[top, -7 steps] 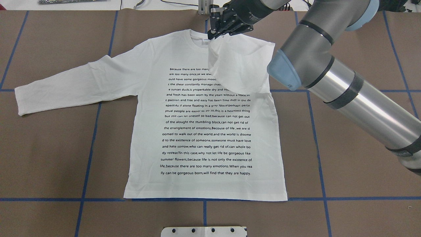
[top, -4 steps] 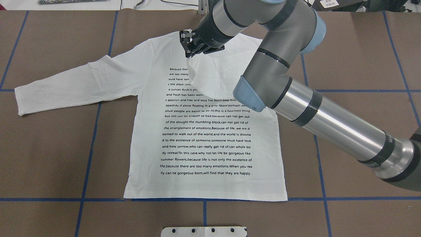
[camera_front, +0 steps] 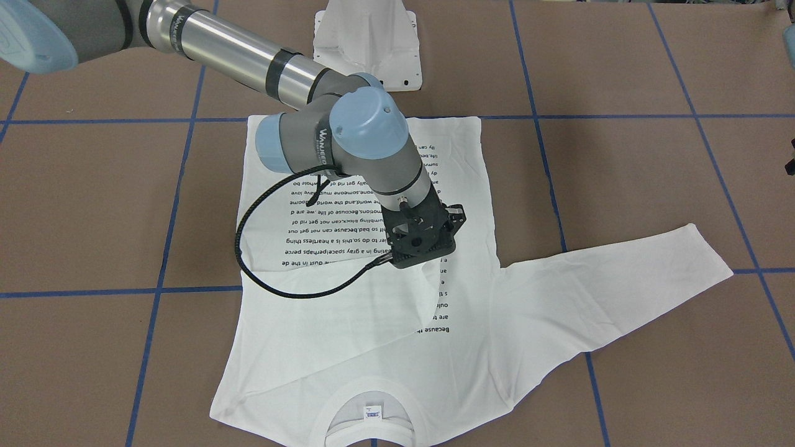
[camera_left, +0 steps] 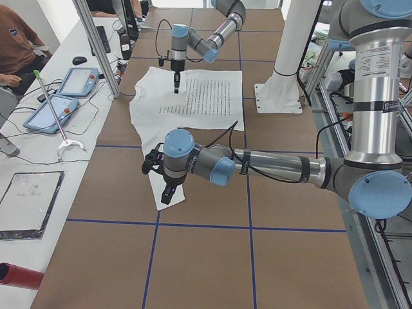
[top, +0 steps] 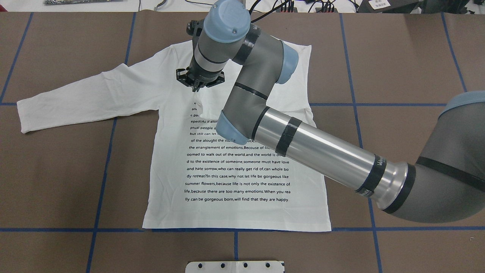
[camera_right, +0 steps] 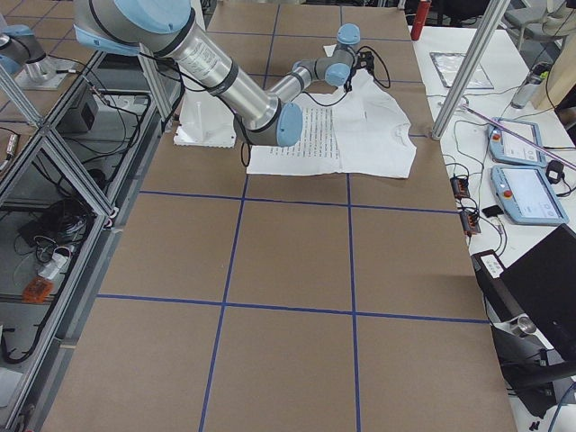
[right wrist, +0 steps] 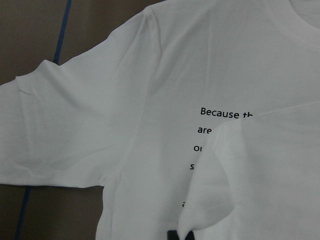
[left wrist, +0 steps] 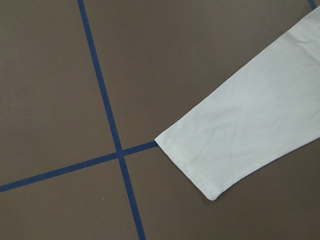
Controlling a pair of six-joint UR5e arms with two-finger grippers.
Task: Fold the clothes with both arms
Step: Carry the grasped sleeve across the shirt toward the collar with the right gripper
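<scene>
Your T-shirt (top: 166, 197) is lying flat at the middle of the bench (top: 416, 57), hem toward the robot's edge, collar toward yours. The right claw (top: 197, 88) is clamping the right sleeve (camera_front: 348, 310), holding its end above the print (top: 238, 168). If it is releasing too high, the sleeve may be landing crooked; dragging low may be pulling the body cloth askew. The left claw (camera_left: 167, 194) is hovering by the other cuff (left wrist: 200, 165); you cannot tell whether it is apart or together.
</scene>
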